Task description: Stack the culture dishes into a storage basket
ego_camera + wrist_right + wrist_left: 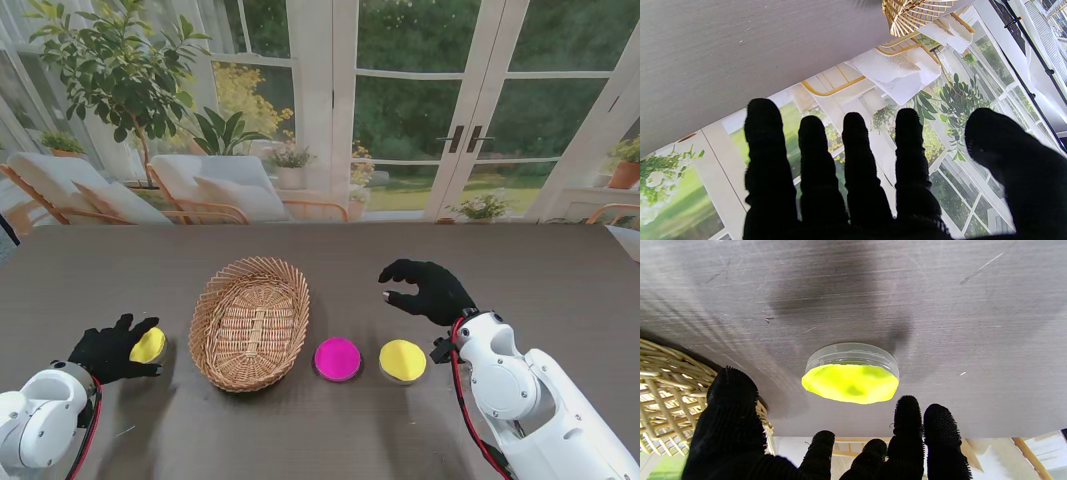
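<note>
Three dishes on the table [560, 270], none yet in the basket [249, 322]. Basket empty, wicker, oval, at centre-left. Pink dish [338, 358] just right of the basket, on the near side. Yellow dish [402, 360] beside the pink one, apart from it. Second yellow dish [148, 345] left of the basket, at the left hand [112, 350].

Left hand: fingers spread and curled around the second yellow dish, thumb on the basket side, the other fingers on the far side. Left wrist view shows the dish [850, 373] flat on the table with the fingertips [908, 413] short of its rim; no firm contact visible. Counted as open, about to close.

Right hand [428, 290]: raised over the table beyond the yellow dish, fingers loosely curled, thumb apart, holding nothing. Right wrist view shows fingers [853, 150] side by side, nothing between them.

Handling, judged: clear plastic, shallow, lidded, likely light and stiff. Smooth wall probably slippery; lid may lift off if taken by the top alone. Best hold across the rim, thumb opposite fingers, low on the side wall, dish kept level. Coloured fill looks soft; avoid tilting.
</note>
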You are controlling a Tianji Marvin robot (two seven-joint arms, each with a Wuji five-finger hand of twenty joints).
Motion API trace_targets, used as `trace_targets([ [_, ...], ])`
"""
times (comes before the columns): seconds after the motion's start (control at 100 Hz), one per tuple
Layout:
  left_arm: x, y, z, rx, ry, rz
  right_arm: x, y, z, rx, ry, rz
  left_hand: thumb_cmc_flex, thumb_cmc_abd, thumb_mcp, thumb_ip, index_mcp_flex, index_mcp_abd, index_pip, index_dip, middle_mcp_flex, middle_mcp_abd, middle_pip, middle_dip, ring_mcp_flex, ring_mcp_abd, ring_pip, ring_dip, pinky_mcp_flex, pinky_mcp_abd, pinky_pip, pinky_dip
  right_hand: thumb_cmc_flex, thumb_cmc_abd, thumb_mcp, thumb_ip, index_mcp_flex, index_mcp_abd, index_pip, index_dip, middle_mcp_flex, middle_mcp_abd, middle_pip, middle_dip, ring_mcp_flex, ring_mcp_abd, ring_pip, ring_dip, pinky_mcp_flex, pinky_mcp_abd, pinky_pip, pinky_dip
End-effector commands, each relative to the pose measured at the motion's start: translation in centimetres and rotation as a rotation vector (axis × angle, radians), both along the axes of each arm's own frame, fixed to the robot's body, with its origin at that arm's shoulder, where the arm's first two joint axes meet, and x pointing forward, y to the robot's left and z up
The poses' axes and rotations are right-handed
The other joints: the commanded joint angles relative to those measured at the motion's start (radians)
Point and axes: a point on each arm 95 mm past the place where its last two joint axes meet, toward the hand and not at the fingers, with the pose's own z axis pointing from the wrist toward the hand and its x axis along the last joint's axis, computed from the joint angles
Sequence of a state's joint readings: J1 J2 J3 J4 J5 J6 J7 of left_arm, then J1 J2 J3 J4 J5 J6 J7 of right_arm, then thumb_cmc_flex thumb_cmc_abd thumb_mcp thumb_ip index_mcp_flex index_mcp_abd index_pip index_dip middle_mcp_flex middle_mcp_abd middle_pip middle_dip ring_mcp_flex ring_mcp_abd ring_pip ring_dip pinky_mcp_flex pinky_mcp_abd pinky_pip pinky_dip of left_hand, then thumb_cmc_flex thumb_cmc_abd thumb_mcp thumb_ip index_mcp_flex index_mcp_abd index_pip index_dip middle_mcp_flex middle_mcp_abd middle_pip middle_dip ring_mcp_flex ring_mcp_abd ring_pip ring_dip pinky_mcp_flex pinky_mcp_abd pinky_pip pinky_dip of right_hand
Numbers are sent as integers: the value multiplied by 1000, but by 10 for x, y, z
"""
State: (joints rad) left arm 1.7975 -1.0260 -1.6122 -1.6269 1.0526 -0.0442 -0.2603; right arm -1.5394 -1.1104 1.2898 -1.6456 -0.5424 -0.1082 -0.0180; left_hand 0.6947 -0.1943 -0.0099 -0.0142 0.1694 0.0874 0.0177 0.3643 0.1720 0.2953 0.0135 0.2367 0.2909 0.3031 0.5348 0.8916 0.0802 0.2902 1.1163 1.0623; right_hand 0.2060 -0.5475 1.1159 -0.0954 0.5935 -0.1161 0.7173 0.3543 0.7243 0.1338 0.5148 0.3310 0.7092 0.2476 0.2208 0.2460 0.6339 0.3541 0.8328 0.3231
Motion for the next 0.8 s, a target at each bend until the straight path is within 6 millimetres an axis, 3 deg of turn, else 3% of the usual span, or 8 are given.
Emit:
trace_targets([
  [0.0, 2, 2, -4, 9, 28, 6, -1, 1, -3, -4, 19, 9, -26, -26, 0, 6, -38, 15, -20, -7, -41, 29, -13, -12, 2, 0, 32, 15, 8, -15, 53, 18, -14, -8, -48, -3, -17, -19, -12, -14, -31, -8, -24, -4, 0, -4, -1, 11, -293, -4, -29, 4],
  [0.44, 9, 5, -20, 28, 56, 37, -1, 2, -6, -5, 32, 17, 1, -29, 3, 10, -38, 5, -24, -45, -16, 54, -1, 2, 64, 13, 141, 57, 72, -16, 181, 38, -14, -7, -50, -2, -18, -19, -12, -13, -31, -7, -25, -4, 1, -4, -1, 12, -293, -4, -30, 7],
  [0.66, 9, 6, -28, 27, 80, 49, 0, 3, -7, -2, 42, 22, 52, -50, 9, 10, -35, -32, -18, -37, 83, 78, 31, 61, 184, 7, 299, 126, 221, -26, 316, 63, -13, -6, -50, -2, -19, -20, -13, -13, -31, -7, -25, -4, 1, -4, -2, 12, -295, -4, -31, 7],
  [0.79, 11, 6, -33, 34, 90, 50, 0, 3, -7, -1, 45, 23, 102, -77, 31, 11, -6, -43, -9, -20, 159, 72, 56, 113, 262, -34, 415, 164, 323, -42, 394, 74, -13, -6, -50, -2, -19, -19, -13, -12, -31, -9, -25, -3, 2, -5, -1, 12, -294, -4, -31, 8],
])
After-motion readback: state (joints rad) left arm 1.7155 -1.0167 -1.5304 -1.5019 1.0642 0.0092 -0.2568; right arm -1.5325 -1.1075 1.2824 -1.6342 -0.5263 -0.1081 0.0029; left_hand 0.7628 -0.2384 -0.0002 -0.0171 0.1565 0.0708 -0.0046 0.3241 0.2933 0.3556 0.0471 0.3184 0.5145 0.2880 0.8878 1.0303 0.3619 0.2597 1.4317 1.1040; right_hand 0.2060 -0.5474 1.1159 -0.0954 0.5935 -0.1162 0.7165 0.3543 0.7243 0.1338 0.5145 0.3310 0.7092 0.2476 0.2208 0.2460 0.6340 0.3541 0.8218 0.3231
